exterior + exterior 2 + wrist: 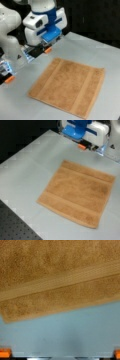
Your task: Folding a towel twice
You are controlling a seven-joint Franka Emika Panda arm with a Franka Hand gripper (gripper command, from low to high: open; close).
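Note:
The towel [67, 86] [77, 192] lies flat and unfolded on the grey table [82, 47] in both front views, a tan square with paler stripe bands near two opposite edges. My gripper [50, 42] [91, 148] hovers above the table just beyond one banded edge, not touching the cloth. Its orange fingertips [47, 50] stand wide apart, open, with nothing between them. In the wrist view the towel [57, 272] fills the upper half, one stripe band running across, and bare table [70, 330] lies between its edge and the gripper [61, 353].
The white arm [10, 32] fills a front view's left side. A black perforated board [15, 227] borders the table at a front view's bottom left. Dark backdrop stands behind the table.

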